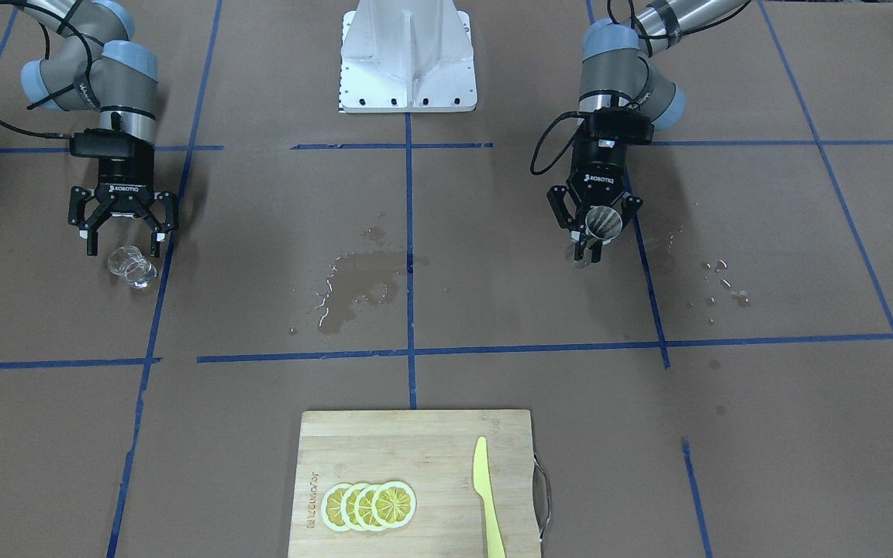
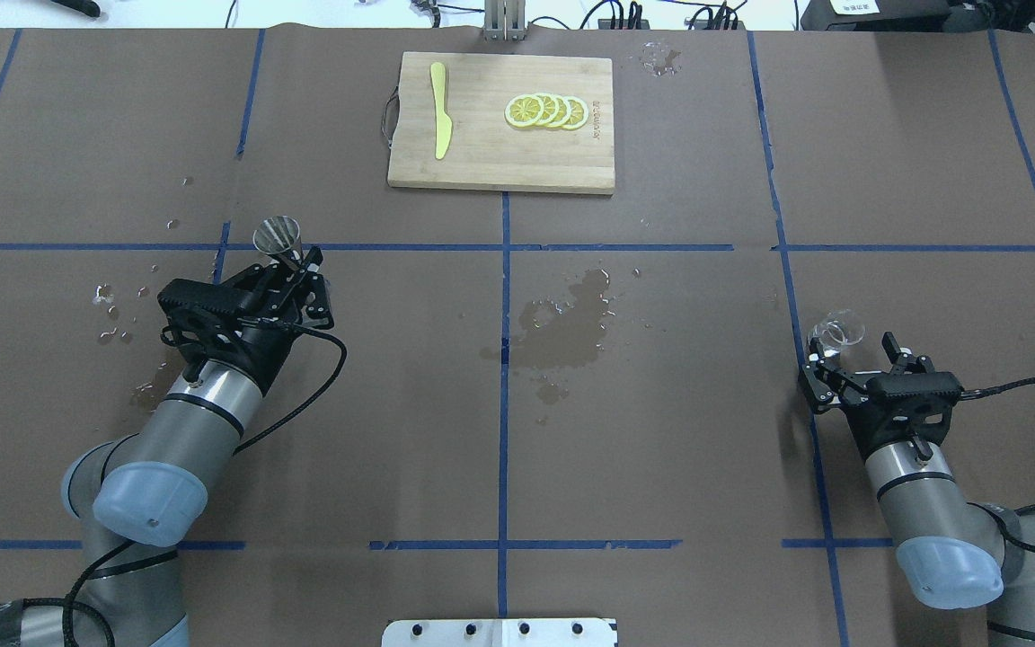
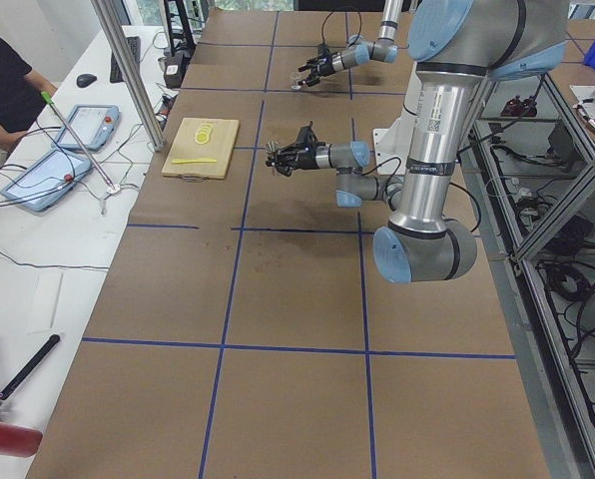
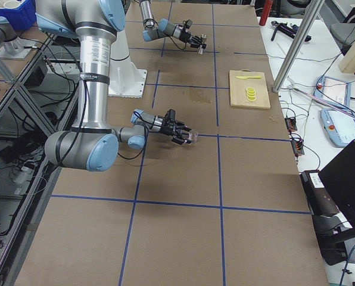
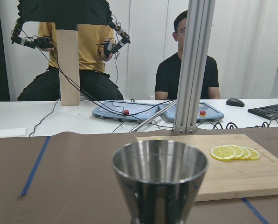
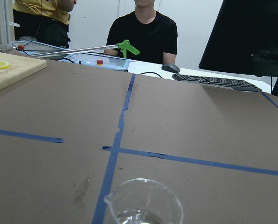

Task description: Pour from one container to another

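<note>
A steel conical cup (image 1: 604, 221) stands upright between the fingers of my left gripper (image 1: 598, 236), which is shut on it. From above, the steel cup (image 2: 278, 235) sticks out beyond the left gripper (image 2: 297, 262), and its open mouth (image 5: 160, 161) fills the lower left wrist view. A small clear glass beaker (image 1: 132, 267) with a little liquid stands on the table. My right gripper (image 1: 122, 244) is open, its fingertips just behind and to either side of the beaker, without touching it. The beaker (image 2: 836, 331) lies ahead of the right gripper (image 2: 852, 355) and shows low in the right wrist view (image 6: 143, 203).
A wooden cutting board (image 2: 499, 157) with lemon slices (image 2: 546, 110) and a yellow knife (image 2: 439, 121) sits at the table's far side. A wet puddle (image 2: 571, 323) marks the centre and droplets (image 2: 113, 314) lie near the left arm. Operators sit beyond the far edge.
</note>
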`<state>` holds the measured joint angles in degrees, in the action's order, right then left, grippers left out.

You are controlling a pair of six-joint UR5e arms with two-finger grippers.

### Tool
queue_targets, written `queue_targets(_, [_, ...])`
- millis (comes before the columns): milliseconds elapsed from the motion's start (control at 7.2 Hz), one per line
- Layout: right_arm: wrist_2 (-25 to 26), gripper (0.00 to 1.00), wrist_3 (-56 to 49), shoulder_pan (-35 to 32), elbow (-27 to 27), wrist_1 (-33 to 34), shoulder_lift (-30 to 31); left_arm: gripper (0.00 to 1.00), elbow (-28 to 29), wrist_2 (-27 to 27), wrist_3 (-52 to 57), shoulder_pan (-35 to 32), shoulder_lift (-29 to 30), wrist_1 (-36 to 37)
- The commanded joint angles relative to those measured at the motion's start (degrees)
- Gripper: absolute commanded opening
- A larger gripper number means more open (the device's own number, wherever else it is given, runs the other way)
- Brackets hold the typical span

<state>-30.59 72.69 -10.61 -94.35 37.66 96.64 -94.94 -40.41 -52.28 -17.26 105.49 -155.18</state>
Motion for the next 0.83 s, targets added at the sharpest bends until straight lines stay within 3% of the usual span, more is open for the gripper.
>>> queue_targets(0, [0.0, 0.93, -0.01, -0.98, 3.89, -0.13, -4.6, 0.0, 0.28, -2.13, 1.82, 0.04, 1.56, -0.39])
queue_targets(278, [-0.17, 0.92, 0.0, -1.43, 4.09, -1.52, -4.18, 0.0, 0.28, -2.04, 2.18, 0.13, 1.56, -0.39])
queue_targets(417, [-0.43, 0.91, -1.39, -1.43, 6.0, -6.93, -4.0, 0.0, 0.37, -2.13, 2.18, 0.13, 1.56, -0.39])
queue_targets(695, [-0.52, 0.88, -2.11, -1.69, 7.6, -9.79, -4.09, 0.0, 0.37, -2.13, 2.27, 0.13, 1.47, -0.3])
